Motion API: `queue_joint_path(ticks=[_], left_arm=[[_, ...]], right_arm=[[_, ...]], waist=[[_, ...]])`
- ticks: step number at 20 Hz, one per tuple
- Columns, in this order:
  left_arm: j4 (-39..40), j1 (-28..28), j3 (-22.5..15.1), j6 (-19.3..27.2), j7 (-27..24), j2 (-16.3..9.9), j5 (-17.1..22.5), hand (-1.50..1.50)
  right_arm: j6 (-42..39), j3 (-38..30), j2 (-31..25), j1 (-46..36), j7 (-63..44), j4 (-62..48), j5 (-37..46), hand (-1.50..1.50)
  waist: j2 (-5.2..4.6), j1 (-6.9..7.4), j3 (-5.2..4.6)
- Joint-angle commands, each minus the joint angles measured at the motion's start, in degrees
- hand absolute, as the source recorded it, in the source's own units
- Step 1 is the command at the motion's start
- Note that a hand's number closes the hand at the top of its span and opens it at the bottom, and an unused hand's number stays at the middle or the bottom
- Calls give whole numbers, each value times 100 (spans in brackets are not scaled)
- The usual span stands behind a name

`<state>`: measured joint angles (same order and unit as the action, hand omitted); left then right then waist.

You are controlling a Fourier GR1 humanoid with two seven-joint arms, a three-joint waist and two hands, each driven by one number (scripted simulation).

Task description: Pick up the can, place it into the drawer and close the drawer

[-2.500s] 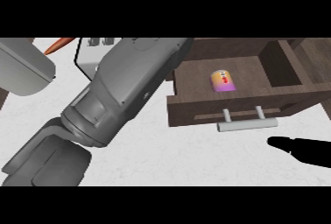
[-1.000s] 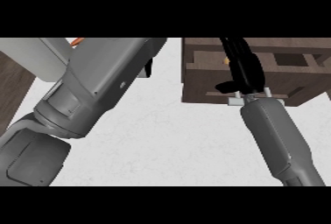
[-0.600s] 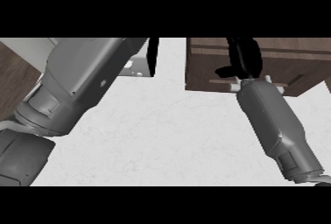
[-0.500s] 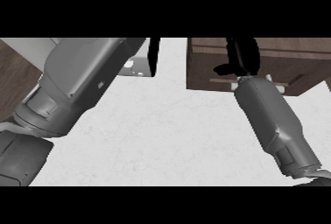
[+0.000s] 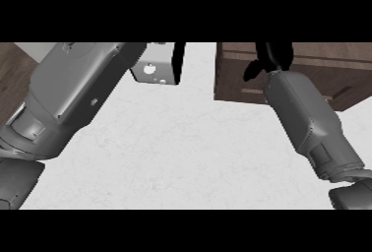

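Note:
The wooden drawer unit stands at the top right, its front face showing and no opening in sight. The can is hidden from view. My right forearm rises from the lower right corner. Its black right hand lies against the drawer front with fingers stretched upward past the picture's top and the thumb sticking out to the left. My left forearm fills the left side. The left hand is out of view; a grey object with a black side stands beside the arm.
White counter top spreads between the two arms. A dark wooden surface shows at the far left edge behind the left arm.
The drawer stood open with the can inside; my right hand came up against its front and the opening has vanished. Over the last half second both arms barely shifted.

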<state>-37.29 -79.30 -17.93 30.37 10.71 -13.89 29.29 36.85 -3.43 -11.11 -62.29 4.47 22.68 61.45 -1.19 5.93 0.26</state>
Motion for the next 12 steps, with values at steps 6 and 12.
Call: queue_joint_path(ticks=[6, 12], left_arm=[[-752, 539, -51, -114, 169, -395, -51, -150], [-1324, 995, -26, -277, 302, -608, 42, -150]], right_arm=[[6, -547, 125, -811, 332, -205, -531, -150], [-85, -840, 95, -876, 849, -261, -829, -150]], waist=[[38, 114, -17], [57, 68, -18]])
